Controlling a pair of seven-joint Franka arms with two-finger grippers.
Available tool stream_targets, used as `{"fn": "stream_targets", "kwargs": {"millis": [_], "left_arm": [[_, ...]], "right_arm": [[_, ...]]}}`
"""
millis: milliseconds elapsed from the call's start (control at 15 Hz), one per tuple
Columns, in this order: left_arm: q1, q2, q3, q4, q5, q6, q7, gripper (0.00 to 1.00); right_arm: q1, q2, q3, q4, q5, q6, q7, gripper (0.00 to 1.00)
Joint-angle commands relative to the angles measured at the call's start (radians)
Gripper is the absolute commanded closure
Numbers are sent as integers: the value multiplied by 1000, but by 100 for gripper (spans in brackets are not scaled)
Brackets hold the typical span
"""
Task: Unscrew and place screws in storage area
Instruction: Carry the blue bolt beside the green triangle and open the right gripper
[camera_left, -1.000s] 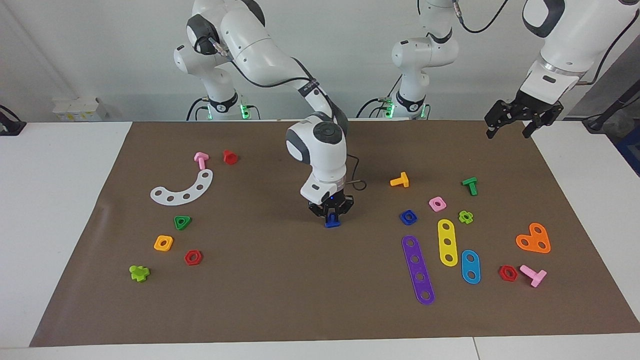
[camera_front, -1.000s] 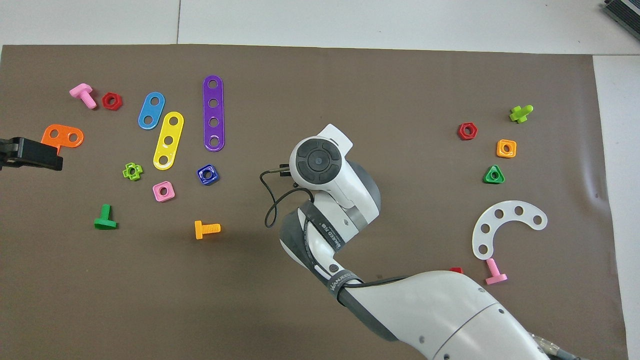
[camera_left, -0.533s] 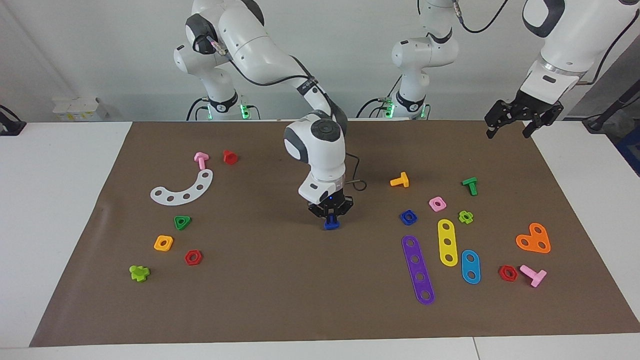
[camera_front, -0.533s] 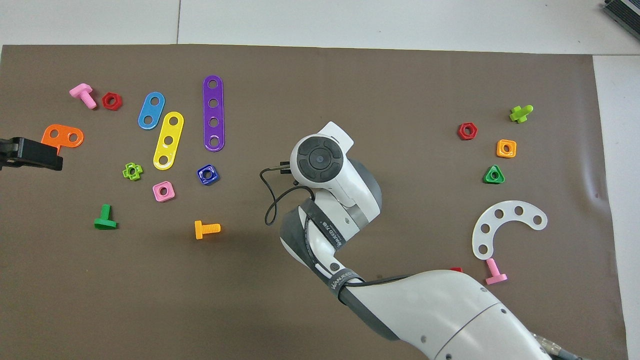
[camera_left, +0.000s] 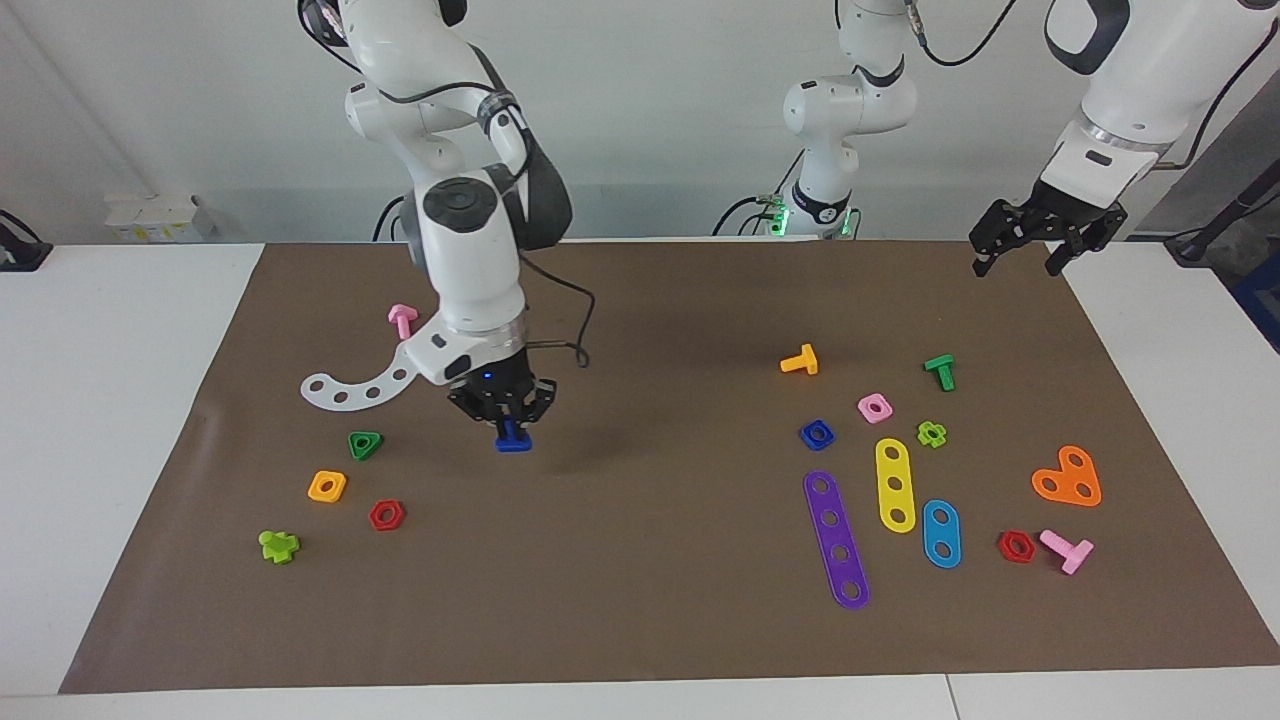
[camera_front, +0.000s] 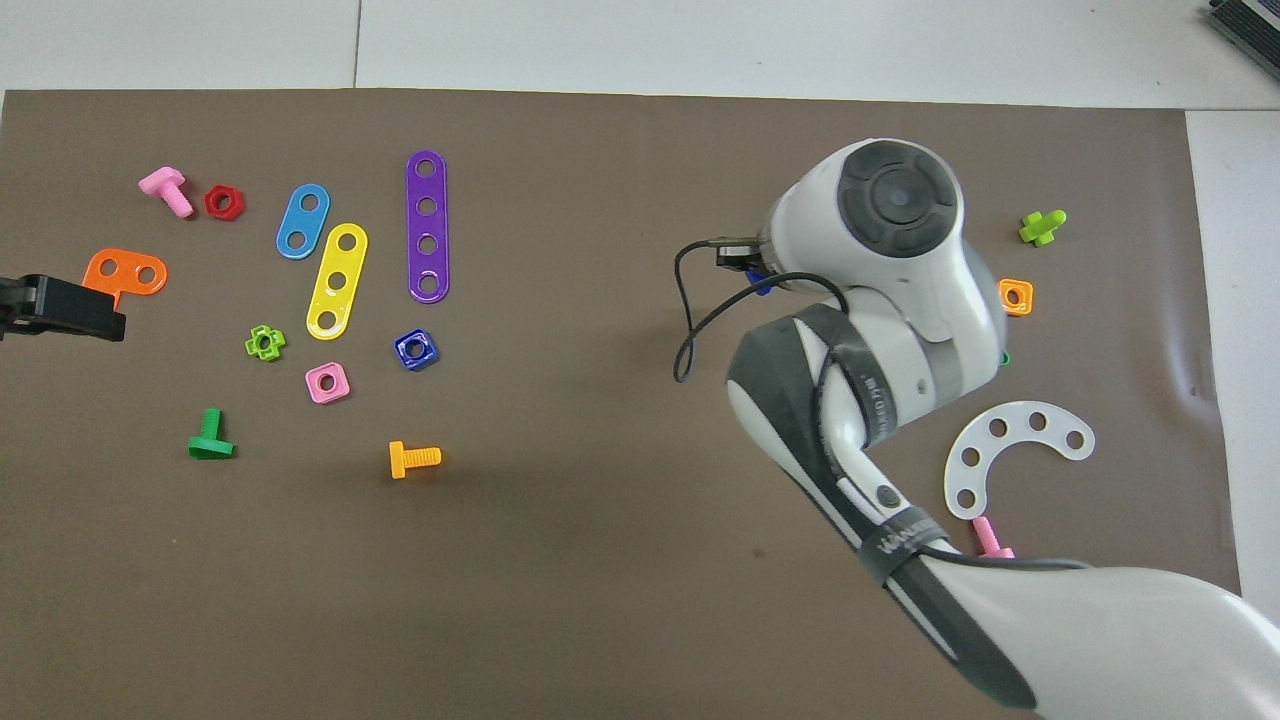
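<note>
Right pincer (camera_left: 512, 428) clamped on dark-blue screw (camera_left: 513, 441) high over brown paper (camera_left: 640, 620) near green triangular nut (camera_left: 365, 444); lower head-flat before release; left pincer (camera_left: 1030, 250) open, waiting.

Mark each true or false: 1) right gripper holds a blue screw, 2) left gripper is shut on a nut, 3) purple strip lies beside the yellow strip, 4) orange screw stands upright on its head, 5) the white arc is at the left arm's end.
1) True: the right gripper is shut on the blue screw, over the paper.
2) False: the left gripper is open, holds nothing and waits over the paper's corner.
3) True: the purple strip lies beside the yellow strip.
4) False: the orange screw lies on its side.
5) False: the white arc is toward the right arm's end.
</note>
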Motion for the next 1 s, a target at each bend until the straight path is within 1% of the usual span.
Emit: {"fn": "stream_targets", "kwargs": {"millis": [0, 200, 333, 667, 800, 867, 933], "left_arm": [[9, -31, -1, -37, -10, 14, 7, 0], [9, -31, -1, -36, -8, 14, 7, 0], [9, -33, -1, -37, -8, 14, 7, 0], [9, -31, -1, -37, -8, 14, 7, 0], [9, -33, -1, -37, -8, 14, 7, 0], [9, -31, -1, -37, -8, 14, 7, 0], [9, -31, -1, -37, -8, 14, 7, 0]], "right_arm": [[-104, -48, 14, -160, 6, 97, -97, 100], [-163, -37, 14, -257, 6, 235, -140, 100], [-188, -38, 14, -278, 6, 240, -169, 100], [-212, -61, 15, -373, 7, 256, -180, 100], [-214, -61, 14, -381, 9, 256, -179, 100], [-215, -61, 15, -393, 7, 259, -179, 88], [-214, -61, 14, -398, 9, 271, -176, 29]]}}
